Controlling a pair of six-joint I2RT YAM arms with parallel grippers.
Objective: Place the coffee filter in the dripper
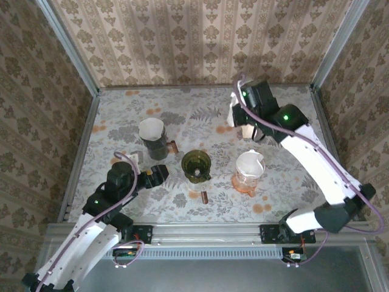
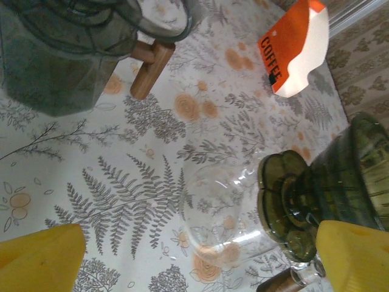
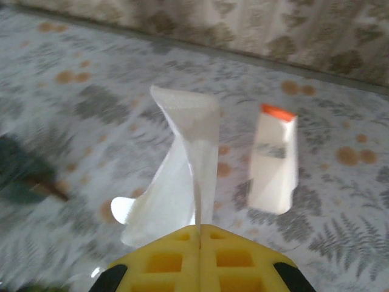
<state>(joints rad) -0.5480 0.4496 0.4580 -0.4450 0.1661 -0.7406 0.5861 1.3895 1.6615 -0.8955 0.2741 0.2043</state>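
My right gripper is shut on a white paper coffee filter, which sticks up crumpled from the closed yellow jaws. In the top view this gripper hangs over the table's back right, behind the drippers. The green glass dripper stands mid-table on a clear glass server and holds no filter. My left gripper is open, low over the table just left of the green dripper. Its yellow fingertips stand wide apart.
A dark server topped by a filter-lined dripper stands at the back left, its wooden handle pointing right. A pink dripper with a filter sits on the right. An orange-and-white coffee filter pack stands near the back. Patterned walls enclose the table.
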